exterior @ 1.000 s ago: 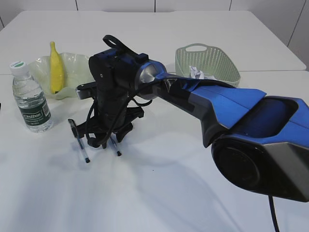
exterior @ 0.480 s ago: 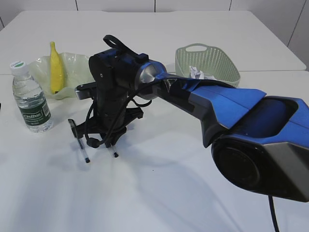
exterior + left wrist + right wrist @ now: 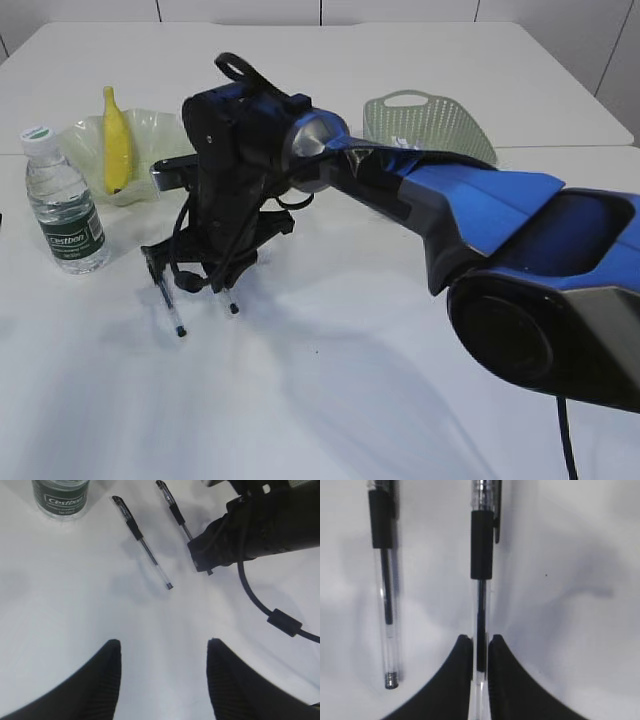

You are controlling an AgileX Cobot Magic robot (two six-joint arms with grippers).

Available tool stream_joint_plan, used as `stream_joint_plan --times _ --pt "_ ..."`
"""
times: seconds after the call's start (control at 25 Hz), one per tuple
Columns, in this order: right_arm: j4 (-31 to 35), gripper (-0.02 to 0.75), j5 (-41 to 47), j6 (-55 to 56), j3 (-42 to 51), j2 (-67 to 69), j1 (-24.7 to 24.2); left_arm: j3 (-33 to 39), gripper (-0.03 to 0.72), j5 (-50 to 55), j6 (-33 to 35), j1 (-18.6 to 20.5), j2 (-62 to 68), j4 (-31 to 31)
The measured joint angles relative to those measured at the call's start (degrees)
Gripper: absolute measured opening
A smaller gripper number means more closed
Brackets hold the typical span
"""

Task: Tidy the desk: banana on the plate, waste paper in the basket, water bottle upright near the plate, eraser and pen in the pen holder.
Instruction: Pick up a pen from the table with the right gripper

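My right gripper point(image 3: 212, 283) reaches across to the table's left half and is shut on a clear pen point(image 3: 481, 575) with a black grip; the jaws pinch its barrel near the tip point(image 3: 232, 308). A second, matching pen point(image 3: 165, 295) lies on the table just left of it. The banana point(image 3: 117, 140) rests on the pale green plate point(image 3: 160, 135). Left of the pens, the water bottle point(image 3: 62, 200) stands upright. My left gripper point(image 3: 162, 650) hovers open over bare table, short of both pens point(image 3: 142, 542). Eraser, pen holder and waste paper are not visible.
The green basket point(image 3: 440, 115) sits at the back right, partly behind my right arm point(image 3: 470, 210). A black cable point(image 3: 272, 617) hangs from the right wrist near the held pen. White tabletop stretches in front of the pens.
The right gripper has shut on the right-hand pen and shifted it slightly left and up. The other pen, the bottle and the left gripper have not moved.
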Motion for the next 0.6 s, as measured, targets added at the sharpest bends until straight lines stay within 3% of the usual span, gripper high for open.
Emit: stream_joint_plan --times 0.36,0.6 --pt "-0.2 0.040 0.1 -0.8 1.3 -6.6 0.0 0.0 0.392 0.0 0.0 0.0 0.0 0.1" --pt "-0.8 0.040 0.1 -2.7 11.0 -14.8 0.0 0.0 0.392 0.0 0.0 0.0 0.0 0.1"
